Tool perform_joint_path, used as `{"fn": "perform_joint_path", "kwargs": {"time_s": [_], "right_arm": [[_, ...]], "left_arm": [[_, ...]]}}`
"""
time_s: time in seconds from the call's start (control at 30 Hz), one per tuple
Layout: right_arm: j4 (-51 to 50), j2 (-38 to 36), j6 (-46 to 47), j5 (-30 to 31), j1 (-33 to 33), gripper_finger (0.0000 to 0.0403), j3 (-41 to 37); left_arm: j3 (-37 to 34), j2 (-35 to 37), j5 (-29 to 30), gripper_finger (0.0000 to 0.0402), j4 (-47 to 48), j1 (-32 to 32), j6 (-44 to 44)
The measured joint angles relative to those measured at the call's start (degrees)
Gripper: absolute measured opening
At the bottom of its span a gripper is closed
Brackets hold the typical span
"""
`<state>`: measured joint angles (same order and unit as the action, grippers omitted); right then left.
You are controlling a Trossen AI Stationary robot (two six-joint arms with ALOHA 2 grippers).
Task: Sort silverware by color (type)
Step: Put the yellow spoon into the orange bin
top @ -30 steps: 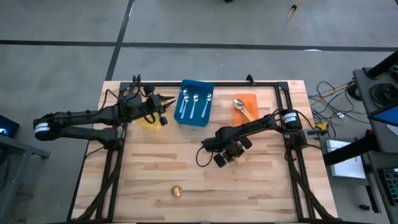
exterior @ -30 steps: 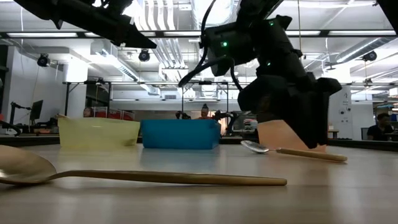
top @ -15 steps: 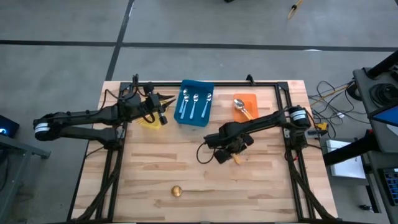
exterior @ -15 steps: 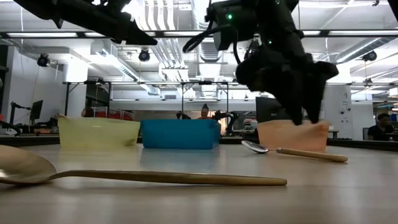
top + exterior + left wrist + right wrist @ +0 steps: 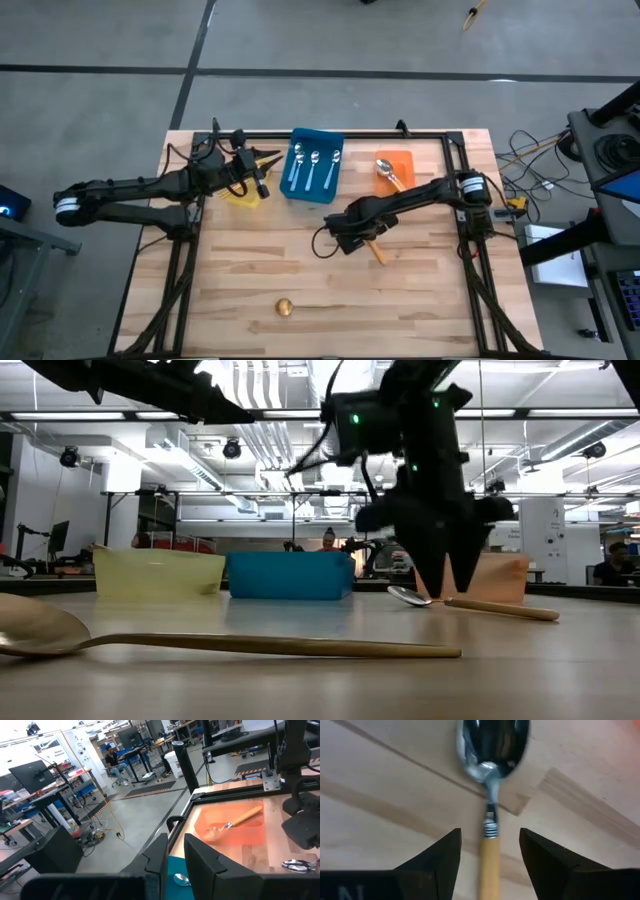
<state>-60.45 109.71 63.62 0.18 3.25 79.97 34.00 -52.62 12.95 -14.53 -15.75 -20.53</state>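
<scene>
A spoon with a silver bowl and an orange handle [image 5: 375, 248] [image 5: 480, 605] lies flat on the table, right of the middle. My right gripper [image 5: 352, 238] [image 5: 445, 592] points straight down over it, open. In the right wrist view its fingers [image 5: 445, 857] stand on either side of the handle's bowl end [image 5: 489, 832] without touching it. A gold spoon [image 5: 285, 307] [image 5: 230, 645] lies flat near the front edge. My left gripper [image 5: 262, 188] [image 5: 176, 845] hovers level over the yellow bin [image 5: 240, 195], with only a narrow gap between its fingers and nothing in it.
The blue bin [image 5: 312, 165] at the back holds four blue-handled spoons. The orange bin [image 5: 398, 158] right of it holds one orange-handled spoon [image 5: 235, 820]. A black frame runs along the table's edges. Bare wood lies between the bins and the gold spoon.
My right gripper has shifted a little toward the table's left edge and tipped until it points straight down, ending over the bowl end of the orange-handled spoon's handle. The spoon has stayed where it lay.
</scene>
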Motion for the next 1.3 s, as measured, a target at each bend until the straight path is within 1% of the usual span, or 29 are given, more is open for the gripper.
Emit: {"fn": "perform_joint_path", "kwargs": {"time_s": [0.1,0.17,0.4,0.47,0.6,0.7,0.87,0.93,1.07,1.2,1.3], "right_arm": [[0.4,1.1,-0.9,-0.1,0.0,0.0176,-1.1],[1.3,1.3,-1.4,0.0,0.0,0.0157,-1.4],[5.0,1.6,-2.2,-0.2,0.2,0.0050,-2.1],[5.0,1.6,-2.2,-0.3,0.1,0.0028,-2.2],[4.4,1.1,-2.4,-0.2,0.2,0.0028,-1.9],[2.9,0.3,-3.3,-0.4,0.2,0.0028,-1.2],[2.8,-2.6,-5.5,-5.6,0.2,0.0028,2.1],[2.7,-2.8,-6.5,-6.2,0.2,0.0028,4.3],[2.6,-3.1,-9.2,-5.4,-0.1,0.0028,10.0],[2.5,-3.2,-12.9,-2.9,-1.7,0.0028,15.3],[2.1,-3.2,-16.1,-1.0,-3.6,0.0028,19.4]], "left_arm": [[0.0,0.0,0.0,0.0045,0.0,0.0,0.0],[0.0,0.0,0.0,0.0045,0.0,0.0,0.0],[0.0,0.0,0.0,0.0045,-0.5,0.0,0.0],[0.0,0.0,0.0,0.0045,-0.5,0.0,0.0],[0.0,0.0,0.0,0.0045,-0.5,0.0,-1.2],[0.1,0.0,0.0,0.0045,-1.1,0.0,-4.2],[2.9,0.0,0.0,0.0045,-1.2,-0.3,-8.5],[4.1,-0.1,0.0,0.0045,-1.4,-0.8,-8.8],[4.7,-0.2,0.0,0.0045,-1.3,-2.1,-8.8],[3.0,-0.2,0.0,0.0045,-1.0,-2.9,-8.9],[2.7,-0.2,0.0,0.0045,-2.0,-3.5,-11.4]]}}
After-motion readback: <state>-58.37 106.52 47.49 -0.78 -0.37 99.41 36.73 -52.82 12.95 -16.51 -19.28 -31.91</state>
